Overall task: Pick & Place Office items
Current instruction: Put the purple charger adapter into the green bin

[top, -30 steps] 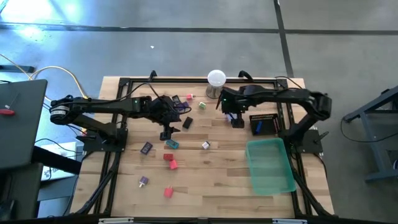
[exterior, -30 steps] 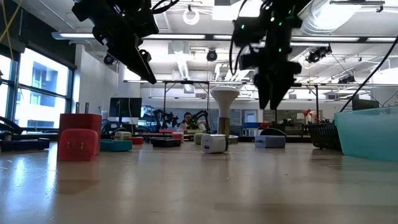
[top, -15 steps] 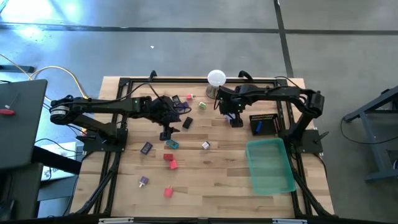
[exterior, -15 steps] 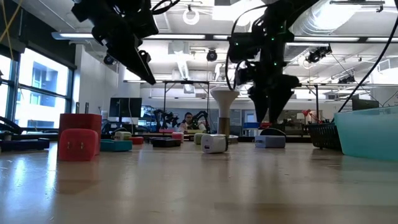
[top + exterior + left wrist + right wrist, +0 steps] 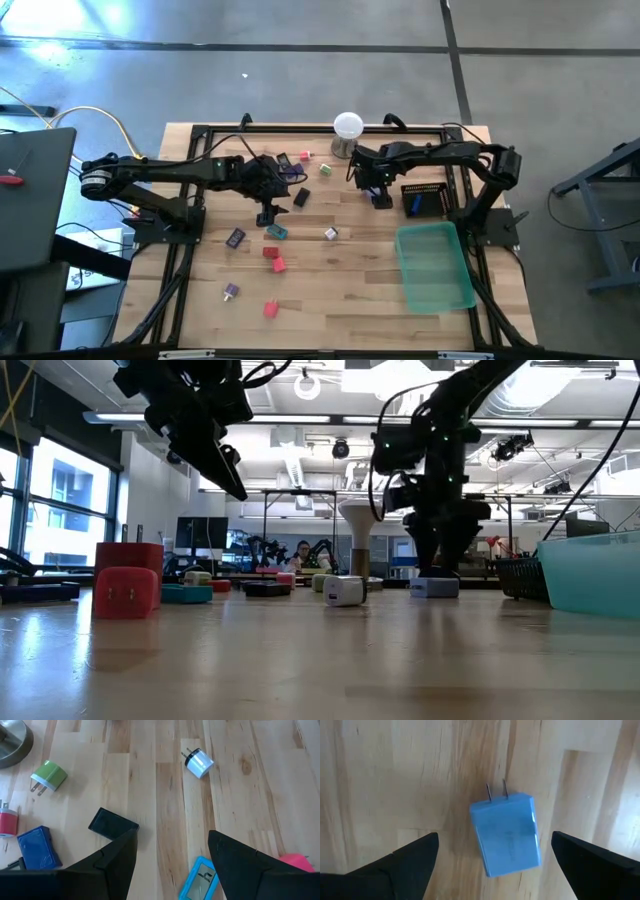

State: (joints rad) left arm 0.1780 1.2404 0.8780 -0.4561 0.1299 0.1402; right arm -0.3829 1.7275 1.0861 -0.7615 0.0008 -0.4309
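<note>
Now the right gripper is lowered, wide open and empty, its fingers straddling a blue plug; the left gripper is unmoved, half open, empty.

right gripper: has come down from above the table to just over the blue plug; the fingers stand wide on either side of it, not touching it
right arm: elbow folded further, wrist drawn slightly toward the ball stand
</note>
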